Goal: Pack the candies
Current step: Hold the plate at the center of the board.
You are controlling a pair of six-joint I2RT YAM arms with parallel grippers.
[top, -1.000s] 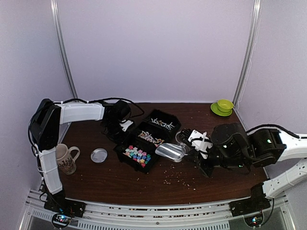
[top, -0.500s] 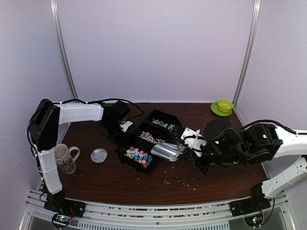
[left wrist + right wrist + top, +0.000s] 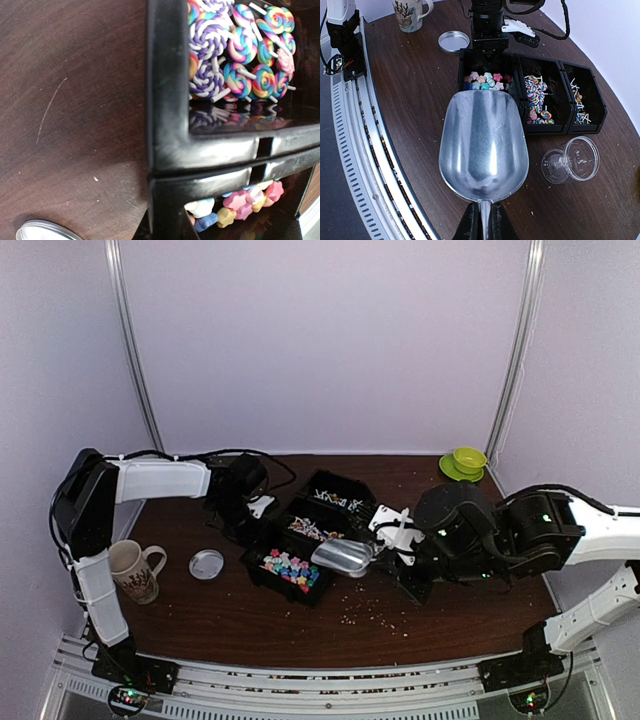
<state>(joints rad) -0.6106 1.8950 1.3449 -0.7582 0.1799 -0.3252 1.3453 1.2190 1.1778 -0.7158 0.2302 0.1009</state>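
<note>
1. Leftward is where the scoop [image 3: 343,557] has travelled in the last second. The right gripper [image 3: 380,548] has carried it from beside the tray [image 3: 252,562] to just over the tray's near edge.
2. That gripper is clamped on the scoop's handle, and the bowl is empty.
3. At the tray's far rim the left gripper [image 3: 254,523] is closed tight, seemingly pinching the wall to steady it.
4. All the candies [image 3: 485,81] sit in the tray: pastel chunks at the end by the scoop, then swirled lollipops, then white sticks.
5. A steep dip could catch the tray wall and flick candies onto the table.
6. The clear cup [image 3: 572,160] appears to stand upright beside the tray, but pouring into it could spill.
</note>
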